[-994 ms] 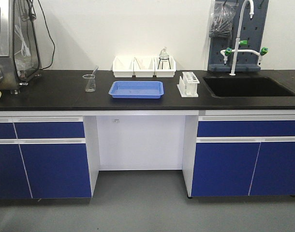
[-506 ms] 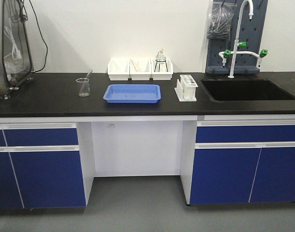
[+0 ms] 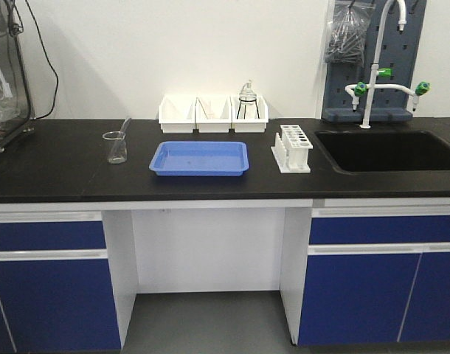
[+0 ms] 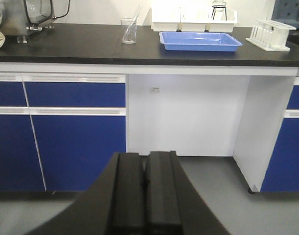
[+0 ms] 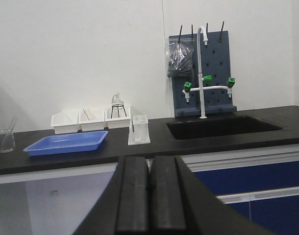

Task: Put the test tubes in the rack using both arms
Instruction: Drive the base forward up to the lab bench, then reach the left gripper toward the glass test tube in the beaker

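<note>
The white rack [image 3: 291,147] stands on the black counter [image 3: 55,169], right of a blue tray [image 3: 199,158]. It also shows in the left wrist view [image 4: 270,35] and the right wrist view [image 5: 138,130]. I cannot make out any test tubes at this distance, whether in the tray or in the rack. My left gripper [image 4: 144,157] is shut and empty, low in front of the cabinets, well short of the counter. My right gripper [image 5: 149,160] is shut and empty, at about counter height and away from the counter. Neither arm shows in the front view.
A clear beaker with a rod [image 3: 115,146] stands left of the tray. Three white bins [image 3: 212,113] line the wall, one holding a flask on a stand. A black sink [image 3: 391,150] with a white tap [image 3: 376,66] lies right of the rack. Blue cabinets [image 3: 48,295] flank a knee gap.
The whole front view has shifted: the counter now looks closer and lower in the frame, and the machine at the far left has slid almost out of view. Nothing on the counter has moved.
</note>
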`<state>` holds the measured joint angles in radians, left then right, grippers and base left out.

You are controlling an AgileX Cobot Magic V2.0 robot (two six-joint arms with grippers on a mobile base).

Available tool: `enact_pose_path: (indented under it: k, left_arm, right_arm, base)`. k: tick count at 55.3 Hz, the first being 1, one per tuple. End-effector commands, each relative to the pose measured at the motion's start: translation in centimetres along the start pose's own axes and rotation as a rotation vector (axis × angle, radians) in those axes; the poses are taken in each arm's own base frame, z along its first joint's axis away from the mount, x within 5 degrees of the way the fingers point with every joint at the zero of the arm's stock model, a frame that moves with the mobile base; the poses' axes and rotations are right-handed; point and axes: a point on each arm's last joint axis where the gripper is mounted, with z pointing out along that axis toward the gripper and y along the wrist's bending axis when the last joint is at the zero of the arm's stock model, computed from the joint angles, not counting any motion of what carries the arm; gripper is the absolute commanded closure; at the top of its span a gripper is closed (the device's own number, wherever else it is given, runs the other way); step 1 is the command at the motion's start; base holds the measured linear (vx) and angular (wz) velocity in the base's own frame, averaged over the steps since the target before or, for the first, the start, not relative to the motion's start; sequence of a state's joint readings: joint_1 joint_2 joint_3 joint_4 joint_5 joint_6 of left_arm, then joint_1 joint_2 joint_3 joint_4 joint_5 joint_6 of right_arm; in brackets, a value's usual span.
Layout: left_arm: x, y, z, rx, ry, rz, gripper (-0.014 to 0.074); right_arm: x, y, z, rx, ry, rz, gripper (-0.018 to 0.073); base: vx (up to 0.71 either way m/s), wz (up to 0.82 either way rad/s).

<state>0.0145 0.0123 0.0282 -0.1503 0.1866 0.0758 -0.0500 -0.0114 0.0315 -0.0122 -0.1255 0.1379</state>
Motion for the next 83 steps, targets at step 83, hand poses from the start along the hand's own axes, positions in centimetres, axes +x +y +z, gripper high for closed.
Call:
enact_pose_path:
  k: [83]
  left_arm:
    - [0.22,0.12,0.29,-0.008,-0.03,-0.011,0.0603]
  right_arm:
    - [-0.53,0.07,-0.03,-0.009,-0.071,-0.007,0.0549]
  base:
    - [0.4,0.0]
